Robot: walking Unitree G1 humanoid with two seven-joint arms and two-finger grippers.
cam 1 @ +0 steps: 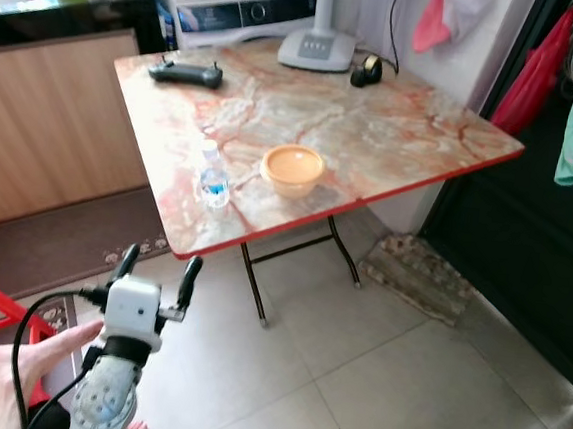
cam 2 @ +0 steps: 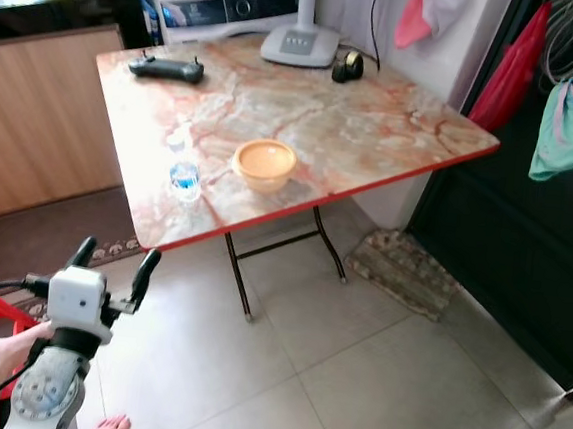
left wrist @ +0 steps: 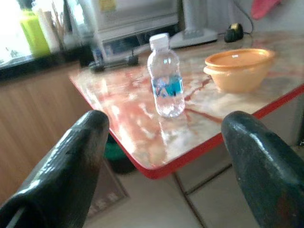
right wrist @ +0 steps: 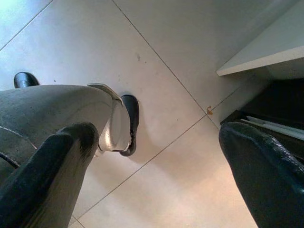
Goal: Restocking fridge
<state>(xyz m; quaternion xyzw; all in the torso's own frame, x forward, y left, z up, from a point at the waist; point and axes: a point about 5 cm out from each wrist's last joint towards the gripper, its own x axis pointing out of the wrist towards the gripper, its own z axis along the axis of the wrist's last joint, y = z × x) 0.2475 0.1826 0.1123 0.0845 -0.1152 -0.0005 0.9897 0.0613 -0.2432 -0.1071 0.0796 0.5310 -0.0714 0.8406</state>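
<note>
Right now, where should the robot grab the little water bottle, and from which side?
Probably around the middle, at the blue label. The water bottle stands upright near the table's red front edge, with the orange bowl apart on its right. The left gripper, open and level, already faces it from the front, so coming straight in over that edge looks easiest.

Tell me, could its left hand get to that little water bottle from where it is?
Probably yes. The left hand is open and raised short of the table's red edge, aimed at the water bottle near that edge. Nothing stands between them; the orange bowl sits off to the side.
</note>
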